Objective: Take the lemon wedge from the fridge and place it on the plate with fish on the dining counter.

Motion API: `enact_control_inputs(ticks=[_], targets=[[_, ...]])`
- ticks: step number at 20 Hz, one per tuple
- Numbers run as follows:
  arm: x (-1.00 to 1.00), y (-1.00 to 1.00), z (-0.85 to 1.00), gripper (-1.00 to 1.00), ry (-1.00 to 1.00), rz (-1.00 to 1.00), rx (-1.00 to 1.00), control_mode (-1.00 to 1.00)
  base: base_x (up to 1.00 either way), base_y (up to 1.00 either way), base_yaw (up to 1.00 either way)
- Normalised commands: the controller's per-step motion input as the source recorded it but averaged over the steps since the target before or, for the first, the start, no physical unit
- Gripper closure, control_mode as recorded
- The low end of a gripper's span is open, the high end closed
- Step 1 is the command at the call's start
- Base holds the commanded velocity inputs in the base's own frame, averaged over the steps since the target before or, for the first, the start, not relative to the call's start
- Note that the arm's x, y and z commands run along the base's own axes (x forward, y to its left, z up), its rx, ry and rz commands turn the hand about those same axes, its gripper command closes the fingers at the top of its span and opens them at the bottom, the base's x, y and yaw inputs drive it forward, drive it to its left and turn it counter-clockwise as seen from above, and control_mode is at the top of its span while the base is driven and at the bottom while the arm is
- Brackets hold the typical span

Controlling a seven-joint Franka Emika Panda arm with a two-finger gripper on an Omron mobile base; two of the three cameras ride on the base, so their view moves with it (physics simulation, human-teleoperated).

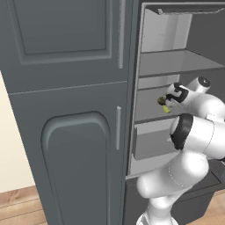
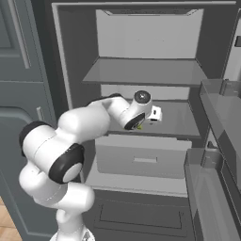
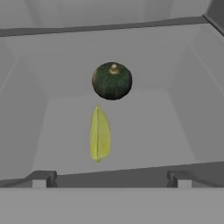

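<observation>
Reaching is the step in hand: the wide-open, empty two-finger gripper [image 3: 109,178] hovers over the tiny bright yellow lemon wedge [image 3: 99,134], at the hand view's centre on the tall dark grey fridge's pale shelf [image 3: 175,127]. Next, descend and close. A small dark green round lump [image 3: 112,81] sits just above, close enough to nudge.

Lemon wedge [image 2: 139,126] mostly behind arm

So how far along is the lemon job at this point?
Done: the fridge door stands open and the arm has reached in to the middle shelf. In hand: the open tool hovers over the lemon wedge, which lies on the shelf before a dark green round lump, ungrasped. Left: grasp, withdraw, carry it to the plate.
</observation>
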Motion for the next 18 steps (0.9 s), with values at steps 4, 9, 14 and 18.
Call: enact_control_inputs(ticks=[4, 9, 14, 18], targets=[[0.39, 0.0, -0.16, -1.0, -0.01, 0.0, 0.0, -1.0, 0.0, 0.0, 0.0], [0.46, -0.05, -0.07, -1.0, 0.0, 0.0, 0.0, -1.0, 0.0, 0.0, 0.0], [0.35, -0.1, -0.18, -1.0, 0.0, 0.0, 0.0, -1.0, 0.0, 0.0, 0.0], [0.2, -0.05, -0.31, -1.0, 0.0, 0.0, 0.0, -1.0, 0.0, 0.0, 0.0]])
